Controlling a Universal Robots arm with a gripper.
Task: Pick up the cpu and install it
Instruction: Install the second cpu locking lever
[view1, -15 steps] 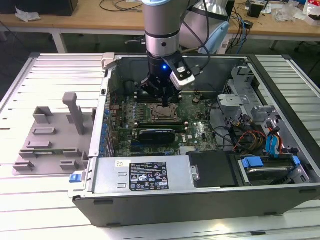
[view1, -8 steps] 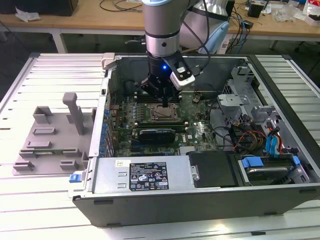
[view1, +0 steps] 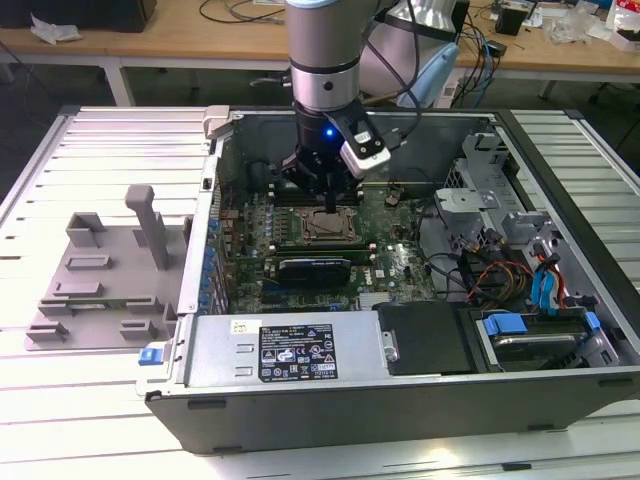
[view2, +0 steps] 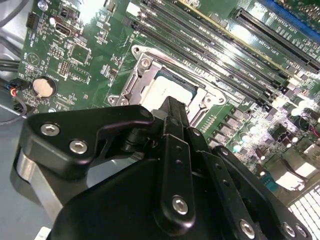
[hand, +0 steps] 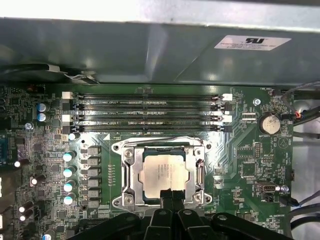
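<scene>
The cpu, a flat square chip with a silver-grey top, lies flat inside the metal-framed socket on the green motherboard. My gripper hangs straight above the socket, its two black fingers pressed together with the tips at the chip's near edge. In the second wrist view the gripper comes down on the cpu and covers part of it. In the exterior view the gripper stands over the socket inside the open computer case; whether the tips touch the chip I cannot tell.
Memory slots run beside the socket, with capacitors on another side. The case holds a power supply, drive cage and loose cables. A grey fixture tray lies on the slatted table at the exterior view's left.
</scene>
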